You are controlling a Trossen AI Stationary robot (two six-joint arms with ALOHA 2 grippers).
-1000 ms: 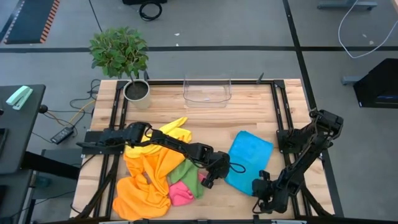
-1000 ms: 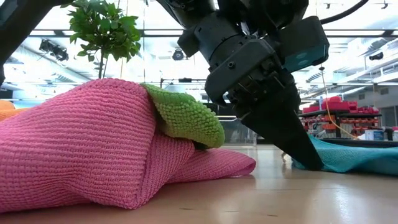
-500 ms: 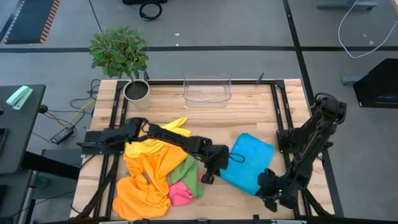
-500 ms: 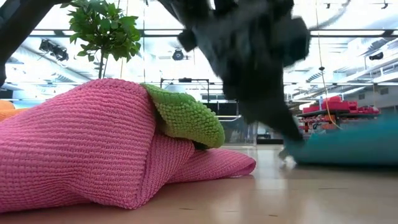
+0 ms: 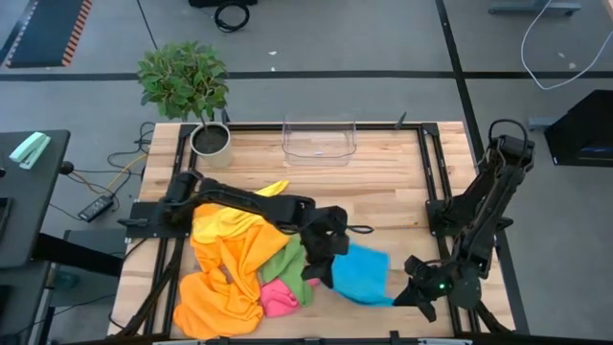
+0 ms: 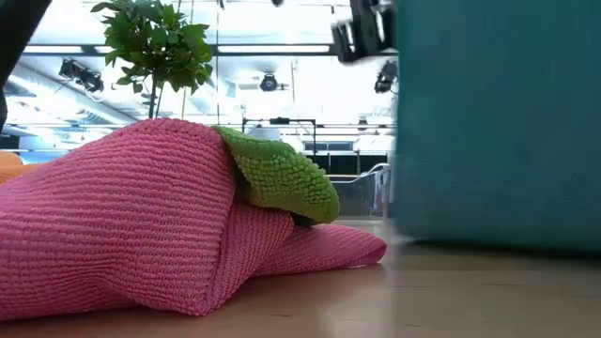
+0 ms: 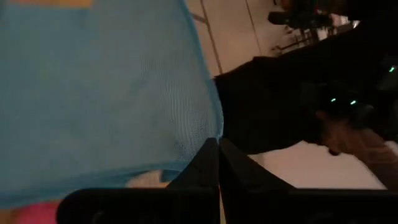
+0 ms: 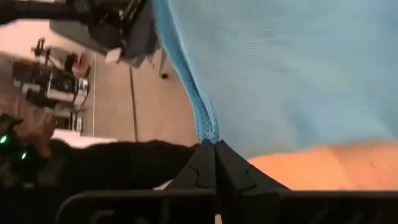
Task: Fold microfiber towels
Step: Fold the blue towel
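The blue microfiber towel (image 5: 362, 275) hangs spread between my two grippers near the table's front edge; in the low view the blue towel (image 6: 498, 122) fills the right side as a sheet. My left gripper (image 7: 219, 147) is shut on one of its corners and my right gripper (image 8: 214, 147) on another. In the high view my left gripper (image 5: 333, 251) stands at the towel's left end and my right gripper (image 5: 400, 293) at its right end. To the left lies a pile: orange towels (image 5: 225, 273), a yellow one (image 5: 273, 192), a green one (image 5: 287, 259) and a pink one (image 5: 278, 298). My left gripper pinches a corner of the blue towel (image 7: 210, 134) between its two fingertips, and the cloth spreads away from that corner. The towel hangs below the hold as a flat sheet. My right gripper pinches another corner, on the hemmed edge (image 8: 207, 133), between its two fingertips. The cloth fans out from there, and its lower edge (image 6: 488, 242) hangs just above the tabletop or on it; which, I cannot tell.
A potted plant (image 5: 209, 137) stands at the far left corner and a clear plastic bin (image 5: 319, 140) at the middle of the far edge. Bare wood (image 5: 383, 187) lies between the bin and the blue towel. Black rails (image 5: 428, 172) run along the table's sides.
Both grippers have risen with the blue towel. It lay flat on the table's right half; now it is lifted off the wood, drawn toward the near edge and hanging as a sheet between them. My left gripper has rolled while rising.
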